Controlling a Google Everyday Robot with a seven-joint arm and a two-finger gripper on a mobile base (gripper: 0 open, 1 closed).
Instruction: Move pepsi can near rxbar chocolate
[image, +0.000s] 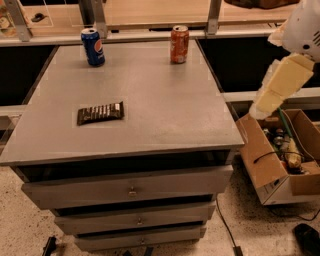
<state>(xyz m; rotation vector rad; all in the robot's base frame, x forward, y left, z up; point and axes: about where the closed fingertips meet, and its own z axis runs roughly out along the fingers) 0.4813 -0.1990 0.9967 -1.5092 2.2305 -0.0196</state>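
view: single, high front, looking down | range: mid, whole table (170, 110) | gripper (259, 109): right edge

Logo on pepsi can (93, 47) (lettering unreadable)

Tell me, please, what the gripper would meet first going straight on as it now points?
The gripper, right of the table and angled down-left, would probably meet the cardboard box flap first; depth is unclear.
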